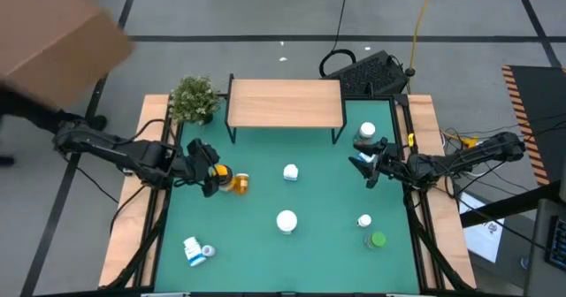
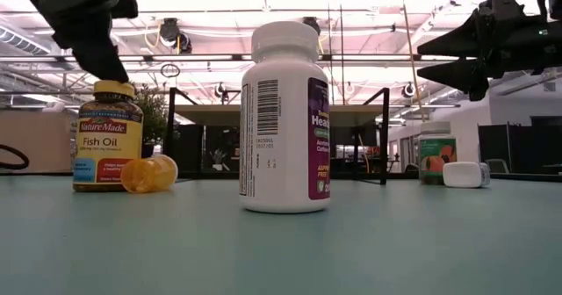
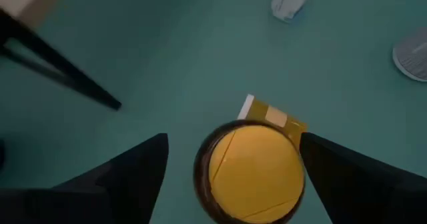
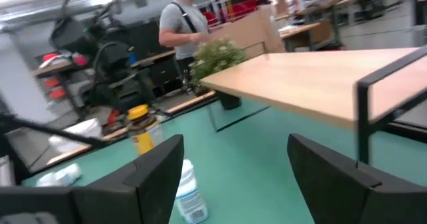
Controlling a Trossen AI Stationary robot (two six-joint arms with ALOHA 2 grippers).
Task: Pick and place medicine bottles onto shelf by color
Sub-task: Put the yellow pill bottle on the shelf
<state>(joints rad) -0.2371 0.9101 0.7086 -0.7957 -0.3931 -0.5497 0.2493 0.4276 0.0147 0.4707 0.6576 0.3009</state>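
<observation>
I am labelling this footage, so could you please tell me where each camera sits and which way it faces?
High view: overhead, straight down on the green table; both arms show, the left pincer and right pincer.
Low view: at table height, level across to the room; a white bottle stands close, arms enter from above.
Left wrist view: looks down between open fingers onto a yellow-capped bottle.
Right wrist view: looks across the table past open fingers at the shelf.
Shared: the shelf also shows in the high view.

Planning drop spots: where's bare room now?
Light wood shelf top is fully bare. Green mat is open between the shelf's black legs and the small white-capped bottle. Crowded: yellow-capped amber fish-oil bottle under the left gripper.
</observation>
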